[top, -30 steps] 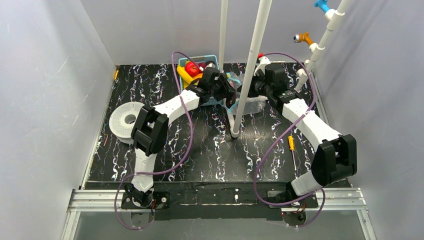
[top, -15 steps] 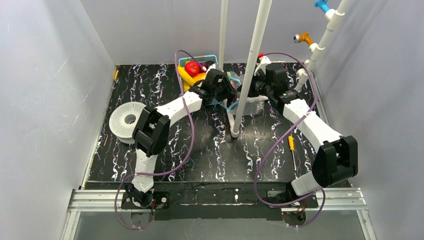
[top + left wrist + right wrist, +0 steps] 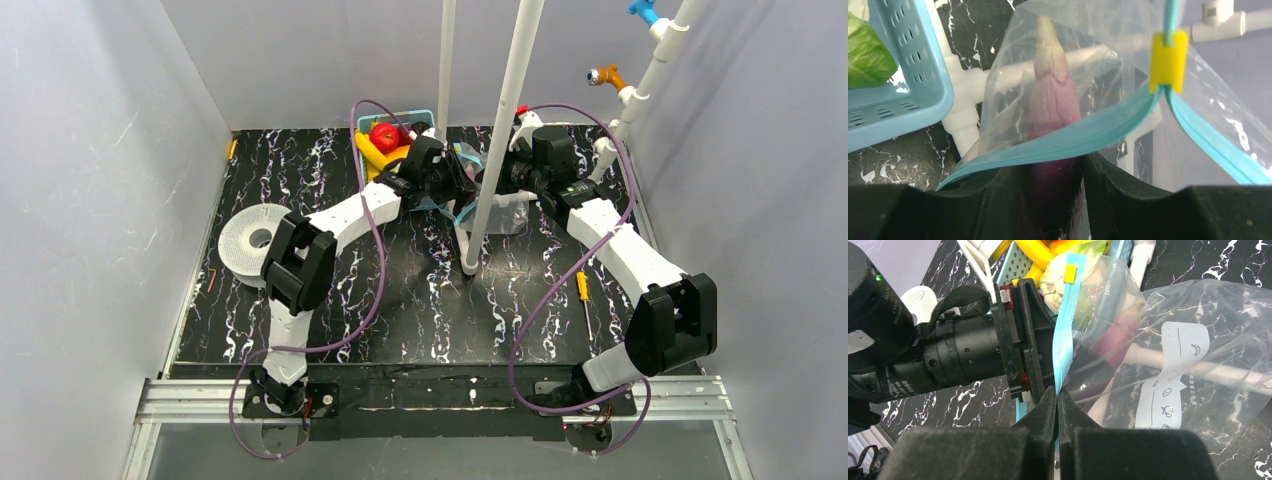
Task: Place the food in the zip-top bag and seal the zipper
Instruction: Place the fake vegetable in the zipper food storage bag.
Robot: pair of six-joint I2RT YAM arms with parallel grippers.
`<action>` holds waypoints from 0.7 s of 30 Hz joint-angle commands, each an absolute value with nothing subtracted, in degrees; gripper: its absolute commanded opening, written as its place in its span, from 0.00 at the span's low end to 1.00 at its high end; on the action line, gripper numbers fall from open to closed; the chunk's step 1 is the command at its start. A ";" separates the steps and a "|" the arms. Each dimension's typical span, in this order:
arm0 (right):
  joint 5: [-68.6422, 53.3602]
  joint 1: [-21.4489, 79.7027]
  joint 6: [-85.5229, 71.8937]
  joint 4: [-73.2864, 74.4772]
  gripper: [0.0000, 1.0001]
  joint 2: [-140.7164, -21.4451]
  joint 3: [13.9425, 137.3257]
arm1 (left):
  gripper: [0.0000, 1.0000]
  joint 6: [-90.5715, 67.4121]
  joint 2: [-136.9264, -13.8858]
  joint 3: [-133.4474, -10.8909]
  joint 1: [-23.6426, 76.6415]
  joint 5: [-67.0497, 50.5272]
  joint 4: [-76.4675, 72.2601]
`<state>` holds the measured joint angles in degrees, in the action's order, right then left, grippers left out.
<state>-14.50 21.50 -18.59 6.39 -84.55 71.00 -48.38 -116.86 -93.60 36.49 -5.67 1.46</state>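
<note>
View: overhead
Tabletop (image 3: 400,300): black with white veins.
Basket (image 3: 418,113): light blue, at the far edge, just left of the white pole (image 3: 505,110).
Apple (image 3: 384,136): red, lying in the basket.
Banana (image 3: 375,157): yellow, in the basket, touching the apple.
Bag (image 3: 505,215): clear and crumpled, held above the tabletop at the pole, just beside the basket.
Left tool (image 3: 452,182): between basket and pole, at the bag. Its fingers are too small here to tell how they stand.

View: left wrist
Eggplant (image 3: 1053,110): purple with a pale tip pointing away. The tip end is inside the bag behind clear plastic, and the dark end sits between the fingers.
Left tool's state: clamped on the eggplant's near end, one finger against each side.
Zipper (image 3: 1083,137): a teal strip with its two sides parted. One side sags across the eggplant, and the other runs off to the lower right.
Slider (image 3: 1168,60): yellow, where the two sides meet.
Leaf (image 3: 868,60): green, in the basket at the upper left.

View: right wrist
Right tool (image 3: 1058,395): fingers together, pinching the zipper's edge between them.
Zipper's line: it rises from the fingers to the slider.
Eggplant here: a purple blur through the plastic, just right of the strip.
Left tool here: its black body is at the left, close against the strip.
Label (image 3: 1173,365): a white printed sticker on the bag's side.
</note>
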 commanded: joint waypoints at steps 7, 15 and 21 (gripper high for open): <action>-13.66 21.80 -17.72 5.01 0.01 -82.77 71.36 | 0.63 -39.57 -108.18 -97.30 35.33 -11.13 14.30; -14.01 21.71 -18.38 4.93 0.01 -82.28 71.18 | 0.70 -37.61 -103.43 -95.78 33.64 -11.13 19.99; -14.42 21.62 -18.99 4.74 0.01 -82.19 71.19 | 0.69 -33.69 -98.50 -92.26 33.09 -5.83 23.18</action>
